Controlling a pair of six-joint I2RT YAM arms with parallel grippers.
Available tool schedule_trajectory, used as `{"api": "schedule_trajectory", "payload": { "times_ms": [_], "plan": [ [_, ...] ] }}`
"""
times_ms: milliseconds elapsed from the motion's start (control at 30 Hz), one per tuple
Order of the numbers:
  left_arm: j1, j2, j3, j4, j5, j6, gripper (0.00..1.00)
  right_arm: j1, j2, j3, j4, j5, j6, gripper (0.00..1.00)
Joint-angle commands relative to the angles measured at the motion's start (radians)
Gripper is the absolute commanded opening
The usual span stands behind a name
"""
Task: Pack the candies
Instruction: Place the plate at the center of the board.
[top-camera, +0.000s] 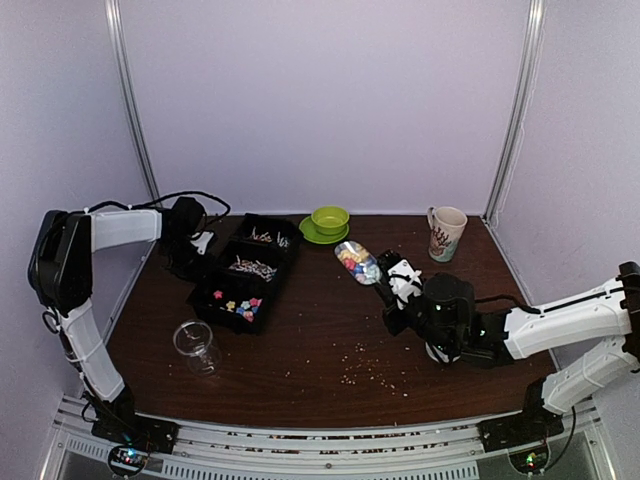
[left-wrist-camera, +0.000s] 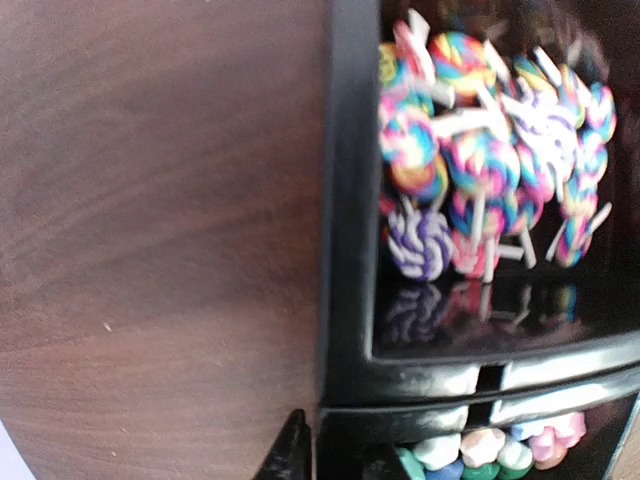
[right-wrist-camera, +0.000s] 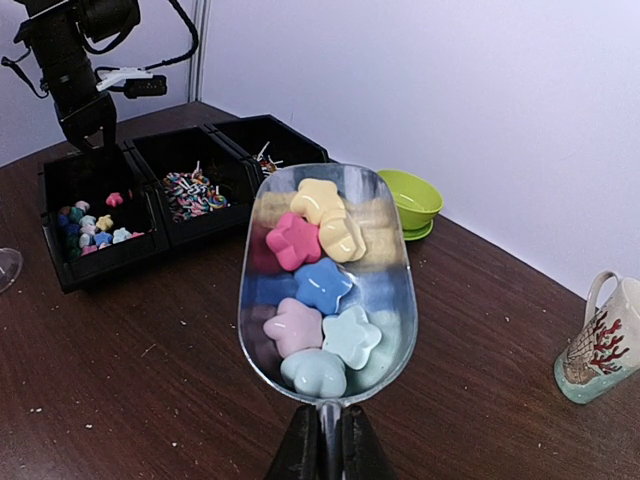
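My right gripper (right-wrist-camera: 328, 440) is shut on the handle of a clear plastic scoop (right-wrist-camera: 380, 250), held level above the table. Several star-shaped candies (right-wrist-camera: 322, 285) in pink, blue, yellow and pale green lie in it. In the top view the scoop (top-camera: 357, 262) sits right of a row of black bins (top-camera: 215, 310). The near bin holds more candies (top-camera: 238, 305), also seen in the right wrist view (right-wrist-camera: 90, 222). My left gripper (top-camera: 200, 245) is at the bins' left side. Its fingers straddle the near bin's wall (left-wrist-camera: 350, 250).
The middle bin holds swirl lollipops (left-wrist-camera: 490, 160). A green bowl on a saucer (top-camera: 329, 220) and a mug (top-camera: 445, 232) stand at the back. A clear glass cup (top-camera: 197, 345) stands front left. Pale crumbs (top-camera: 365, 370) lie scattered at the front centre.
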Motion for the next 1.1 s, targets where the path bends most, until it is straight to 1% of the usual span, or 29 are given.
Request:
{"api": "schedule_trajectory", "payload": {
  "times_ms": [0,133,167,267,333,400,467,500,567,667,800,967,1067],
  "plan": [
    [0.020,-0.001,0.045,0.074,-0.008,0.002,0.20,-0.004,-0.038,-0.013,0.032,0.005,-0.002,0.00],
    [0.022,-0.002,0.046,0.069,-0.012,-0.001,0.23,-0.004,-0.046,-0.017,0.034,0.005,-0.004,0.00],
    [0.022,-0.006,0.049,0.065,-0.018,-0.002,0.27,-0.003,-0.047,-0.017,0.034,0.004,-0.004,0.00],
    [0.025,-0.044,0.047,0.065,-0.049,-0.004,0.42,-0.004,-0.051,-0.016,0.030,0.002,-0.002,0.00],
    [0.024,-0.082,0.045,0.051,-0.063,-0.004,0.50,-0.003,-0.055,-0.013,0.023,0.000,-0.003,0.00],
    [0.023,-0.136,0.036,0.042,-0.055,-0.012,0.60,-0.004,-0.060,-0.009,0.014,-0.003,-0.006,0.00],
    [0.016,-0.187,0.026,0.034,-0.050,-0.020,0.74,-0.003,-0.064,-0.007,0.008,-0.005,-0.008,0.00],
    [0.008,-0.209,0.025,0.023,-0.053,-0.022,0.77,-0.004,-0.065,-0.006,0.007,-0.007,-0.008,0.00],
    [-0.010,-0.252,0.023,-0.004,-0.064,-0.024,0.81,-0.004,-0.065,0.001,-0.002,-0.011,-0.007,0.00],
    [-0.043,-0.315,-0.005,-0.037,-0.086,-0.026,0.82,-0.003,-0.065,0.016,-0.018,-0.023,-0.005,0.00],
    [-0.094,-0.388,-0.067,-0.101,-0.102,-0.015,0.79,-0.003,-0.067,0.030,-0.044,-0.028,-0.010,0.00],
    [-0.118,-0.481,-0.159,-0.172,-0.102,-0.011,0.74,-0.003,-0.076,0.028,-0.046,-0.022,-0.013,0.00],
    [-0.126,-0.543,-0.202,-0.218,-0.091,-0.016,0.74,-0.003,-0.075,0.024,-0.043,-0.020,-0.013,0.00]
  ]
}}
